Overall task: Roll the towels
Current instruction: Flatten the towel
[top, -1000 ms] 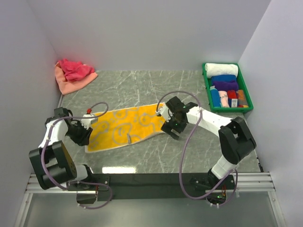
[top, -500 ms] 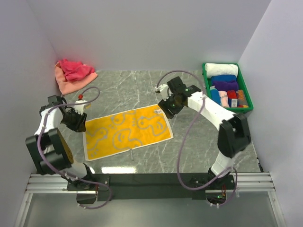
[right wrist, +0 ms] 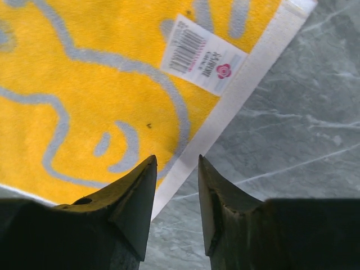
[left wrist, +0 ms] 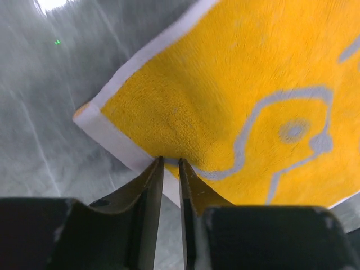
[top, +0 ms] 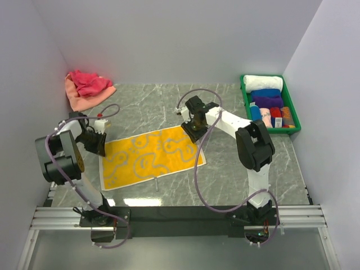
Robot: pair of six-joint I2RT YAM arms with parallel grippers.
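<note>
Surface: grey marbled surface (top: 169,104), closed in by pale walls.
Towel in hand: yellow terry towel (top: 149,154) with grey squiggles and a white border, spread flat left of the surface's middle. Its long side runs from near the left edge towards the centre.
Left tool: the left tool (left wrist: 170,162) is at the towel's far-left corner, fingers all but pressed together and seemingly pinching the white border there.
Right tool: the right tool (right wrist: 177,160) is over the towel's far-right corner, fingers spread and gripping nothing. The border lies below them, just beside the printed barcode label (right wrist: 203,53).
Waiting pile: crumpled pink and coral towels (top: 87,87) in the far-left corner.
Done pile: green plastic bin (top: 244,95) against the right edge, holding rolled towels (top: 263,82) side by side.
Step in hand: most likely the end of the flattening, with no roll begun.
Doing it well: let the left corner go without tugging, so the cloth lies unwrinkled. Start the roll from one short end with both tools level on that edge. Make the first turn tight and square to the long sides, or the roll will cone. Tuck the label inside.
</note>
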